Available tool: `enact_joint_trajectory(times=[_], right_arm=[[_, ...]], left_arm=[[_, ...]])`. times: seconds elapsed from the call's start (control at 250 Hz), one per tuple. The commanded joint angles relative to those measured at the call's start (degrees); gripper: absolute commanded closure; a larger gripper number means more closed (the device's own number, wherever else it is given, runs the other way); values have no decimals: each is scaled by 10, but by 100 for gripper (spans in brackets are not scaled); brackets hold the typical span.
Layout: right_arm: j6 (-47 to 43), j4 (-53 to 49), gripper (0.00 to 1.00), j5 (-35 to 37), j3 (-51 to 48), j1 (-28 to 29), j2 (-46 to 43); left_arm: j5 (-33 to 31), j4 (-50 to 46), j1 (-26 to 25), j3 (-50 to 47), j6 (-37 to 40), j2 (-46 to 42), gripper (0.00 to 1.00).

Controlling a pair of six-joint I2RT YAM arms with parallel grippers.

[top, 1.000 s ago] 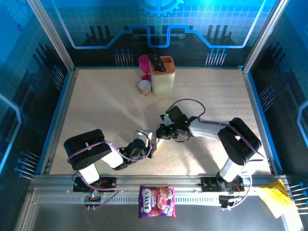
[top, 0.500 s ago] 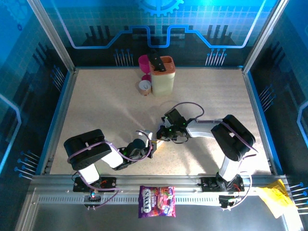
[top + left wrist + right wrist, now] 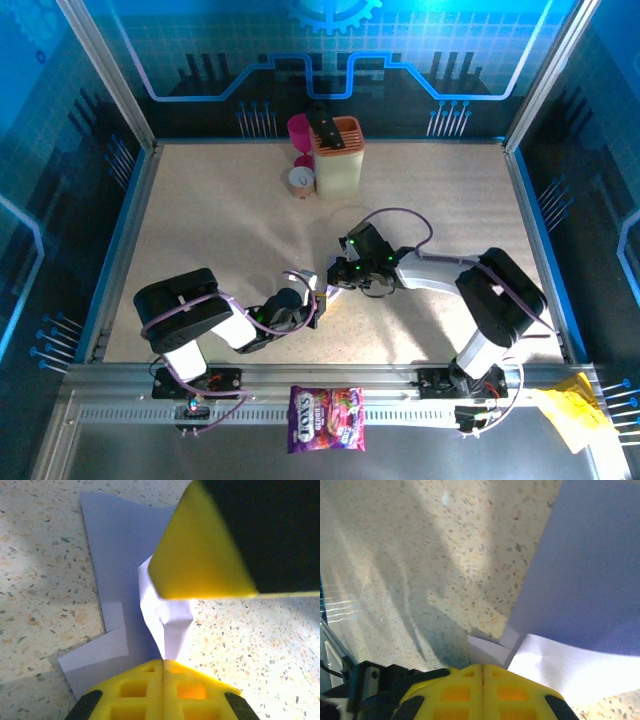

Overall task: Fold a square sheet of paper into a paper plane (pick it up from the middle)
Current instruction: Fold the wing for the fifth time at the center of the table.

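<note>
The square sheet of paper [image 3: 125, 555] is pale lilac and lies part folded on the speckled table, with overlapping flaps and a raised white crease [image 3: 167, 615]. It shows no slim plane shape. From above only a sliver of the paper [image 3: 322, 294] appears between the two grippers. My left gripper [image 3: 164, 663] is shut, and the raised crease runs straight into its seam. My right gripper [image 3: 482, 668] is shut too, its tip held above the paper [image 3: 585, 575] just beyond the crease. Its yellow finger [image 3: 200, 550] sits over the sheet in the left wrist view.
A cream holder with an orange top [image 3: 338, 155], a pink cup [image 3: 299, 129] and a small brown roll [image 3: 299, 180] stand at the back centre. A printed sweets bag [image 3: 327, 418] lies on the front rail, and yellow crumpled paper [image 3: 570, 412] sits at the right front.
The right arm's elbow swung left and then back right while its gripper stayed at the paper. The left arm has not moved.
</note>
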Motion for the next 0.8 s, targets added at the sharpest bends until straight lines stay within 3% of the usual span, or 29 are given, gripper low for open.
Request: enact_joint_trajectory(times=[0.0, 0.587, 0.795], right_arm=[[5, -11, 100, 22, -17, 5, -18], [36, 23, 100, 29, -25, 20, 57], [49, -7, 100, 41, -29, 19, 63]], left_arm=[[20, -44, 3, -1, 3, 18, 100], [24, -47, 3, 0, 3, 17, 100], [25, -47, 4, -3, -2, 6, 100]])
